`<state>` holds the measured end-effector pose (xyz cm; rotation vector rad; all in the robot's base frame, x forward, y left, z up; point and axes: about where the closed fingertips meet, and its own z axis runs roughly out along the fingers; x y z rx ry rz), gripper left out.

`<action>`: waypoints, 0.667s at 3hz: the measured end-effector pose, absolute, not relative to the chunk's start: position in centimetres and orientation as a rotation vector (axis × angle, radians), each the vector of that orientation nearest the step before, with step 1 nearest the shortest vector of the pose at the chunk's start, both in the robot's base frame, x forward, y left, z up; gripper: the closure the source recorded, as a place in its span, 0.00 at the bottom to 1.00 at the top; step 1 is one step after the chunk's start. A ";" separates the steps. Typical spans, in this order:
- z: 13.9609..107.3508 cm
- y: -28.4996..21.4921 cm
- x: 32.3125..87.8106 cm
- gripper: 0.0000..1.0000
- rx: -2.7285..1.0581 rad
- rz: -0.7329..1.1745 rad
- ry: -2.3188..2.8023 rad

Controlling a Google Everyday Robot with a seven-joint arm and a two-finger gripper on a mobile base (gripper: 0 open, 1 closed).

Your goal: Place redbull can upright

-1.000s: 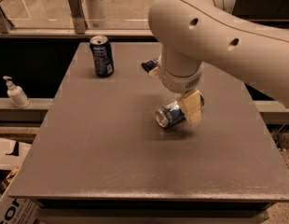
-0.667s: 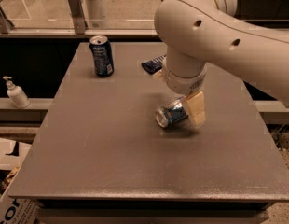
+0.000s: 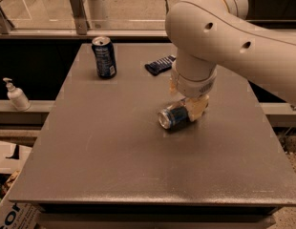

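Note:
The redbull can (image 3: 173, 117) lies on its side near the middle of the grey table (image 3: 114, 151), its silver top facing front left. My gripper (image 3: 187, 105) reaches down from the big white arm (image 3: 234, 37) and sits right over the rear end of the can, touching or nearly touching it. The arm hides the far side of the can.
A wider dark navy can (image 3: 104, 57) stands upright at the back left of the table. A dark flat packet (image 3: 159, 64) lies at the back, next to the arm. A white pump bottle (image 3: 16, 95) stands on a ledge off the table's left edge.
The arm shifted slightly to the right over the can. The can itself has stayed in the same place, lying on its side.

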<state>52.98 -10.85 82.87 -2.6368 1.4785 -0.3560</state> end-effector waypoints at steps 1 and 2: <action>83.4 -10.8 52.9 0.65 -2.637 -0.370 1.470; 84.4 -10.5 52.7 0.88 -2.631 -0.385 1.445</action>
